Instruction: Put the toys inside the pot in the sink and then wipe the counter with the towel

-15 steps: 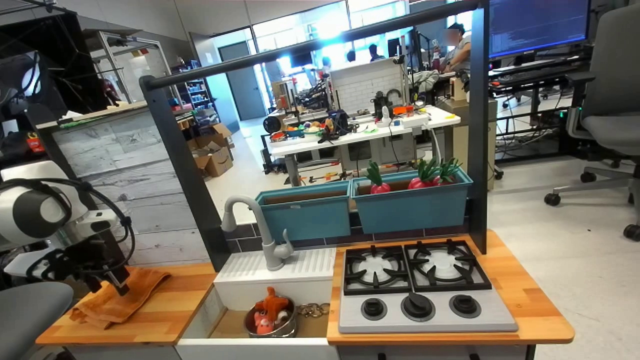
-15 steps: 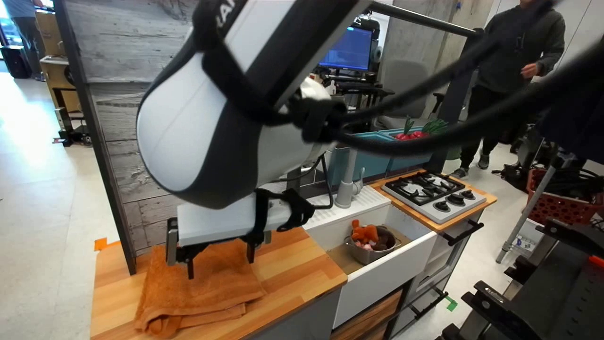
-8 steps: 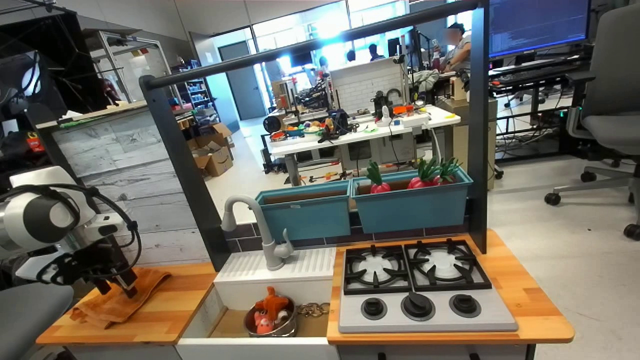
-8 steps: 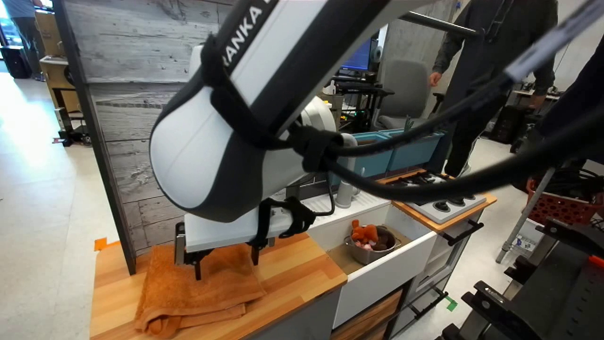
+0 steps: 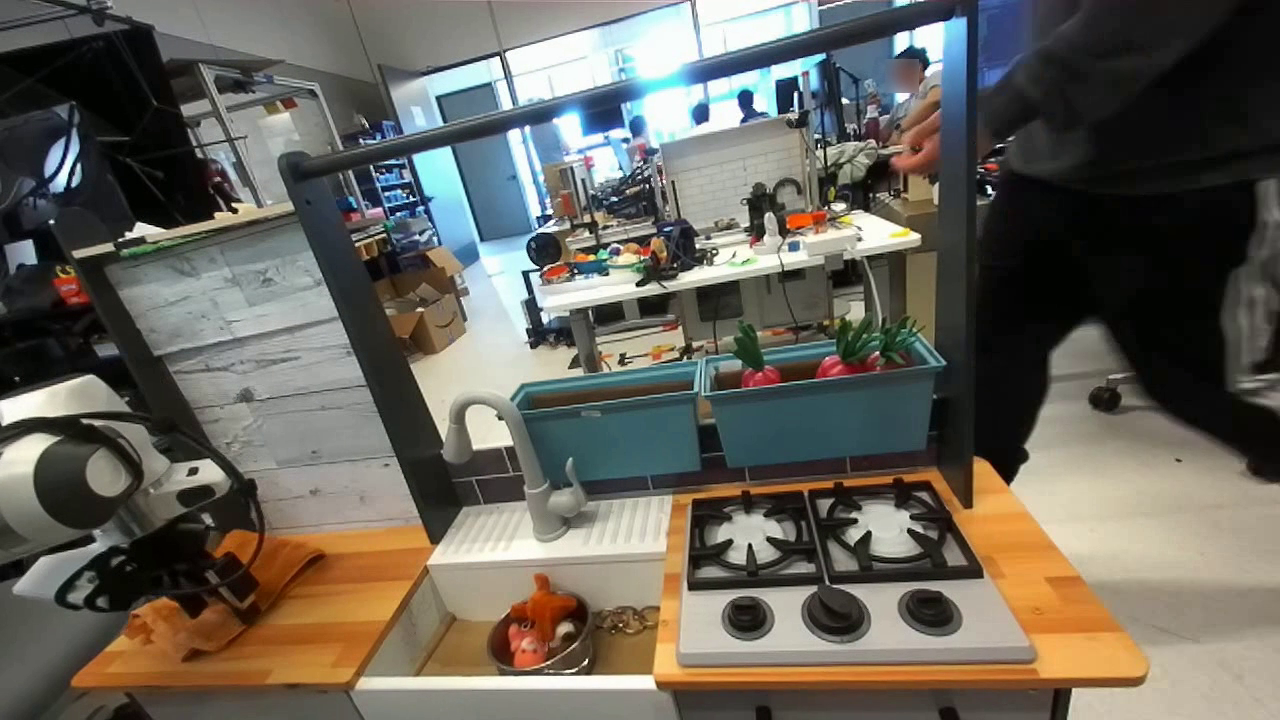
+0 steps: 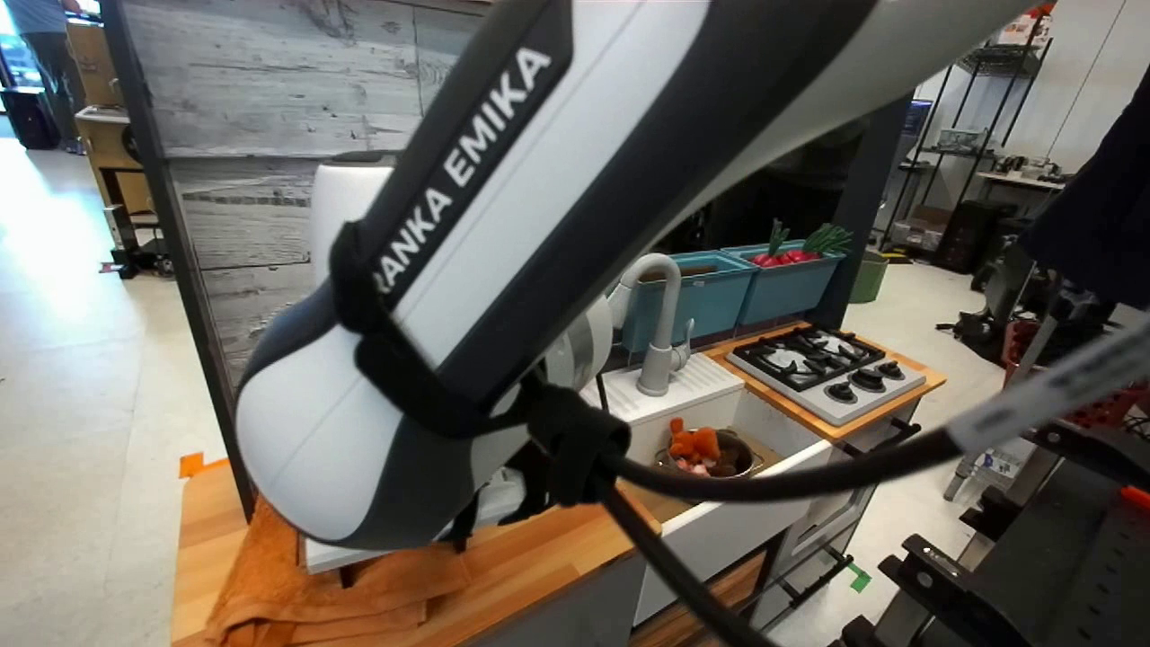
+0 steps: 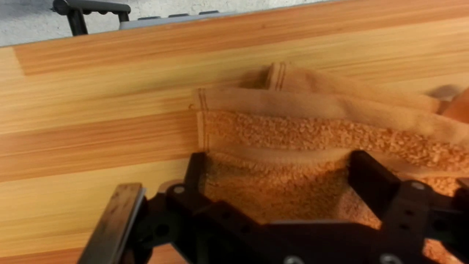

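An orange towel (image 5: pixel 288 572) lies folded and rumpled on the wooden counter (image 5: pixel 345 605), left of the sink (image 5: pixel 480 590) in an exterior view. Down at the towel is my gripper (image 7: pixel 276 157), its fingers (image 7: pixel 370 176) spread wide; the tips appear to press on the cloth, which bunches between them without being clamped. In an exterior view the arm covers most of the gripper and part of the towel (image 6: pixel 238 584). The steel pot (image 5: pixel 582 660) stands in the sink, holding an orange toy (image 5: pixel 545 608) and a pinkish-red toy (image 5: pixel 527 650) among other pieces.
A grey faucet (image 5: pixel 530 480) rises behind the sink, and the stovetop (image 5: pixel 860 640) is to its right. A whitewashed wood panel (image 5: pixel 290 400) borders the counter's back. Chain links (image 5: pixel 627 620) lie beside the pot. A person (image 5: pixel 1120 220) walks behind the stove.
My gripper has come down onto the towel and pulled back a little. The towel has slid with it toward the left in both exterior views. The person has walked across behind the stove.
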